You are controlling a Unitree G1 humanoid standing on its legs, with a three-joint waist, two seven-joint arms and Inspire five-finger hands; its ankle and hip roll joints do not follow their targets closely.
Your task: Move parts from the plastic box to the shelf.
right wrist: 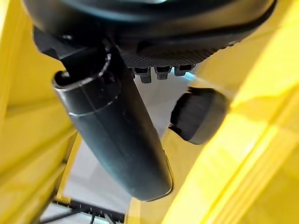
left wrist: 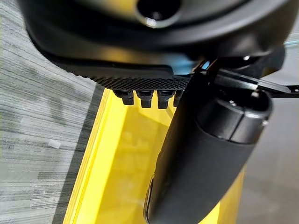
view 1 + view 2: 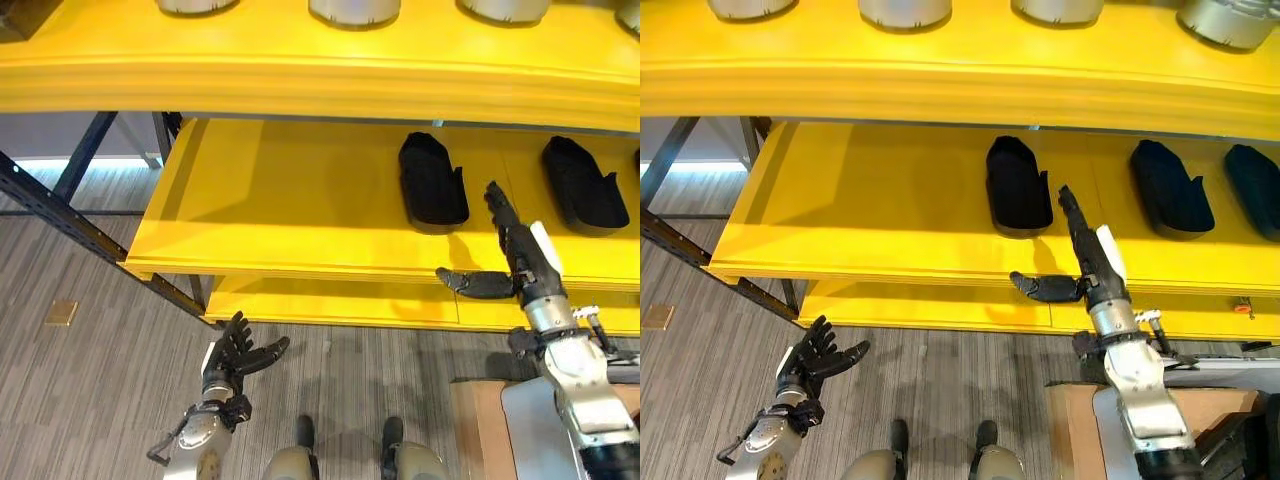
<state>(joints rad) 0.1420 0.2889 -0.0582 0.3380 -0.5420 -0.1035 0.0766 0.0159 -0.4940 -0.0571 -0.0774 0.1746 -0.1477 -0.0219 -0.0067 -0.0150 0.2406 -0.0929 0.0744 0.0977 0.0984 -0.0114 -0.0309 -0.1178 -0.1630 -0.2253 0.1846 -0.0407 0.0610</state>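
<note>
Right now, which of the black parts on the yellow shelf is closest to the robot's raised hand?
The leftmost black part, just beyond the open right hand. The other black parts lie farther along the yellow shelf to the right.

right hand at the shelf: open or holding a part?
Open and empty. The right hand has straight fingers reaching over the yellow shelf, thumb spread aside, just short of the nearest black part, which lies flat on the shelf.

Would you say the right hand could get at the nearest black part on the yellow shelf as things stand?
Probably yes: the right hand is open at the shelf edge, beside that black part, with nothing between them.
</note>
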